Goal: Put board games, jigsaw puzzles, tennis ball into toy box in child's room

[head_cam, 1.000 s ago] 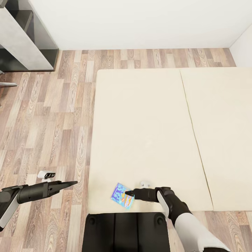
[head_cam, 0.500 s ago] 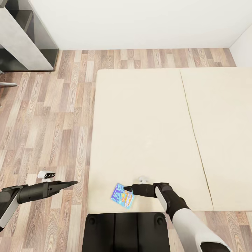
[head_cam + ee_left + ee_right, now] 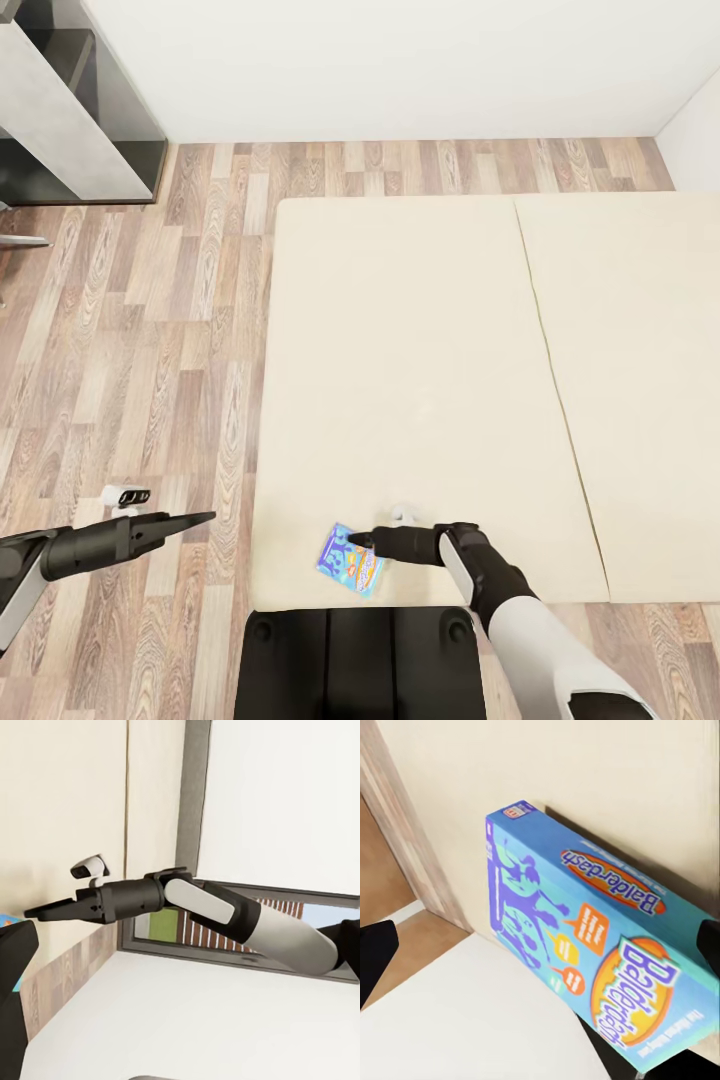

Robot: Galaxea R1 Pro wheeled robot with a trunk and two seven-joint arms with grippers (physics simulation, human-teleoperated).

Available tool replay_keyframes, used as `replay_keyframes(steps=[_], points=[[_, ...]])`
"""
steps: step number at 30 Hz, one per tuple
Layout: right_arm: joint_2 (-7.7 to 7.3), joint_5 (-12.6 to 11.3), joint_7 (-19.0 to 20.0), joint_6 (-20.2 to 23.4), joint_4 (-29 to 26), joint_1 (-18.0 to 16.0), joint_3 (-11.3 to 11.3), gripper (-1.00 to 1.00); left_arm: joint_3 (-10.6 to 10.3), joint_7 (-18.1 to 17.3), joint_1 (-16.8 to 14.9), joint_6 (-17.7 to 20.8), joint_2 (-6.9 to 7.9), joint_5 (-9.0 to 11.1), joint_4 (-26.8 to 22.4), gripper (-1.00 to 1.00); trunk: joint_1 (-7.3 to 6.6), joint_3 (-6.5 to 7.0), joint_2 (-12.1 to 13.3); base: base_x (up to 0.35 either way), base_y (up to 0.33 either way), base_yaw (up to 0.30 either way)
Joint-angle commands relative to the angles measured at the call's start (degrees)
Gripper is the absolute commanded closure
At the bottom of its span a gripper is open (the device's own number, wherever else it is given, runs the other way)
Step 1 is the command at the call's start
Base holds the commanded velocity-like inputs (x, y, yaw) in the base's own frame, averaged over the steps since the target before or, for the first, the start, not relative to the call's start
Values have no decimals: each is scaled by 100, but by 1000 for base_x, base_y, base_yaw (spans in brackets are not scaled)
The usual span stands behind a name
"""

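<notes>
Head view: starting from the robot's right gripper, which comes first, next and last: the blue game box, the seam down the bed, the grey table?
1. Blue game box: right at the right gripper, on the bed's near edge.
2. Bed seam: further off, toward the robot's right.
3. Grey table: farthest, in the far left corner.

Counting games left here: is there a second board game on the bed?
No, the head view shows one blue board game on the cream bed.

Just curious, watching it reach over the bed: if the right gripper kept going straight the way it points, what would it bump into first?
Most likely the blue board game on the bed: the right gripper points at it from close by.
</notes>
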Motion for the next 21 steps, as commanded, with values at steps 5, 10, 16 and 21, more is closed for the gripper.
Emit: replay_keyframes(steps=[5, 10, 16, 21], points=[[-37, -23, 7, 87, -28, -6, -42, -100, 7, -19, -1, 61, 2, 2, -1, -100, 3, -6, -9, 0, 0, 0], [-54, -16, 12, 92, -42, -6, -45, -100, 8, -19, -1, 61, 2, -5, -1, -100, 3, -6, -9, 0, 0, 0], [-61, -15, 15, 92, -53, -3, -46, -100, 11, -19, -1, 61, 2, 1, -1, -100, 3, -6, -9, 0, 0, 0], [-60, -18, 23, 92, -99, 28, -48, -100, 15, -19, -1, 61, 2, -1, -1, -100, 3, -6, -9, 0, 0, 0]])
